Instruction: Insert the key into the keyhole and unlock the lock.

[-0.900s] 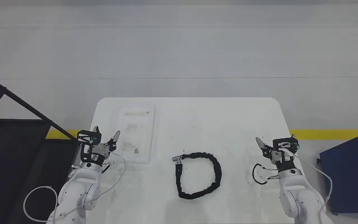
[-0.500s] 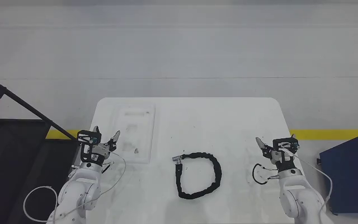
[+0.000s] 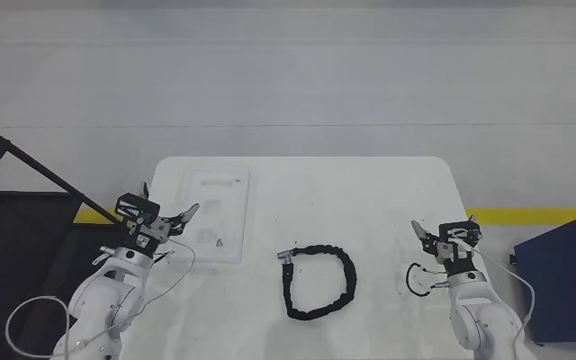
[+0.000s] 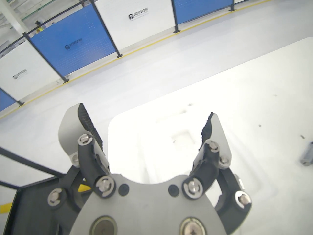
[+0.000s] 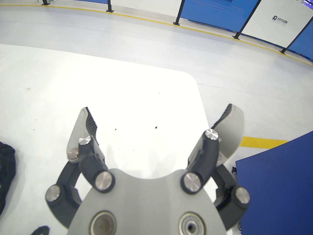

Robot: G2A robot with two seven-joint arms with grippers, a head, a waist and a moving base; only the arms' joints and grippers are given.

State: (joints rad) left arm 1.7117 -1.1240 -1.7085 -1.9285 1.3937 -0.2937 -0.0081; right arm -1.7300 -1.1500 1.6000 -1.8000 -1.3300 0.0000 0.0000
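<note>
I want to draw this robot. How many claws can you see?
2. The left gripper is at the left edge of the table, beside the white tray. The right gripper is near the table's right edge. Both are open and empty.

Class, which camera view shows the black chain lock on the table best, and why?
The top view: the chain lock lies there as a whole loop, metal end included. The right wrist view catches a strip of its black sleeve at the picture's edge; the left wrist view catches what looks like its metal end.
</note>
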